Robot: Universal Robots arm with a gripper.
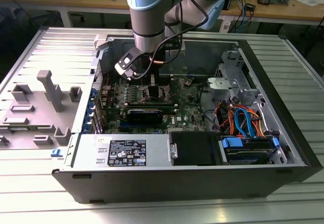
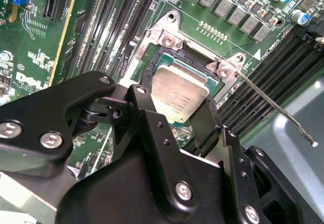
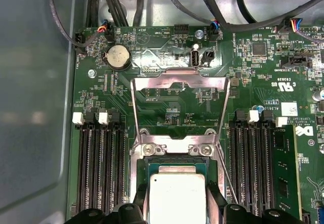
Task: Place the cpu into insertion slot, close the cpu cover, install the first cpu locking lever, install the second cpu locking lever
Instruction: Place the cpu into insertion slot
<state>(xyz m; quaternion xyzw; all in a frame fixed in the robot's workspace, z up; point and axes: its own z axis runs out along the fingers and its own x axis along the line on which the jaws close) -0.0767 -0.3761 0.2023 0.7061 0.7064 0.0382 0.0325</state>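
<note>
The cpu [image 2: 178,89], a flat square chip with a dull silver top, sits between my gripper's black fingers [image 2: 144,113] right over the insertion slot [image 2: 153,68]. In the first wrist view the cpu [image 3: 177,196] lies within the slot's dark frame [image 3: 174,159], and my gripper [image 3: 177,210] is shut on its two sides. The cpu cover [image 3: 177,76] stands swung open behind the slot, with board showing through its cut-out. A thin locking lever [image 2: 276,110] sticks out, raised beside the socket. In the exterior view my gripper [image 1: 152,89] hangs low over the motherboard.
Long memory slots [image 3: 104,168] flank the socket on both sides. A black heatsink block [image 1: 145,115] lies on the board in front. The power supply [image 1: 121,151] and the drive bay cables [image 1: 243,120] fill the near part of the case. A grey fixture tray [image 1: 40,102] stands at the exterior view's left.
</note>
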